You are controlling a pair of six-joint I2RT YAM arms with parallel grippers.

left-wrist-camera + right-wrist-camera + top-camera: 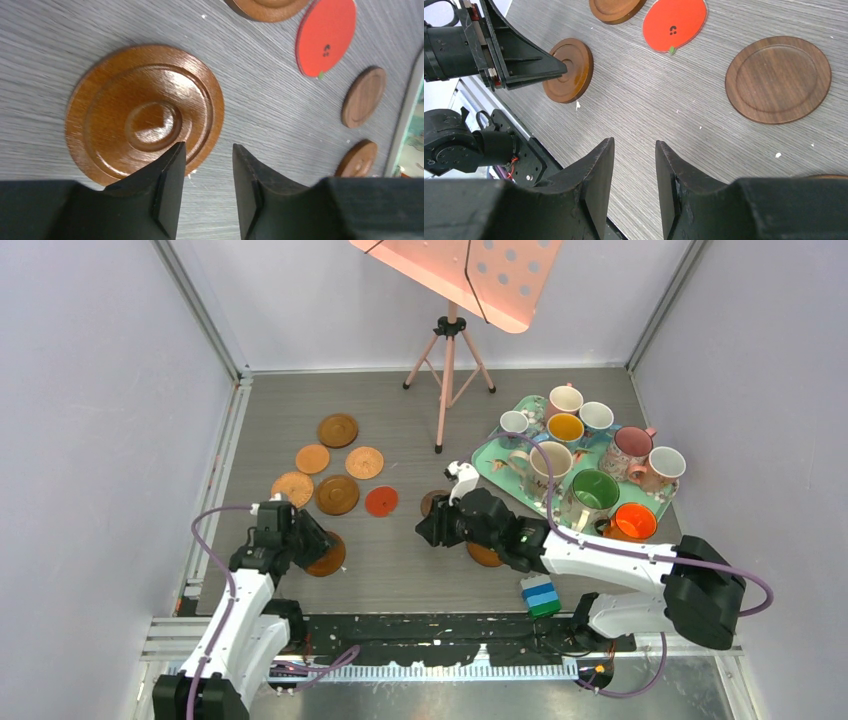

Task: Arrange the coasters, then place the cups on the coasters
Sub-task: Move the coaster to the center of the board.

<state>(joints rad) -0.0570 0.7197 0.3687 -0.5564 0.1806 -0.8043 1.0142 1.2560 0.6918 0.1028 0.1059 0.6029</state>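
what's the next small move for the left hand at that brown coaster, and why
Probably ease the left hand down and close on the rim of the grooved brown coaster: one finger shows over the disc, the other over bare table, so they straddle its edge, with nothing gripped yet.

Left white-and-black arm [235, 610]: rose from base at near left, elbow bent, forearm reached forward and slightly right. Left black two-finger pincer [207, 150]: tilted downward, jaws apart with narrow gap, nothing between them. Right white-and-black arm [610, 560]: shoulder at near right, forearm stretched leftward toward centre. Right black two-finger pincer [634, 145]: angled downward, jaws parted narrowly, empty.
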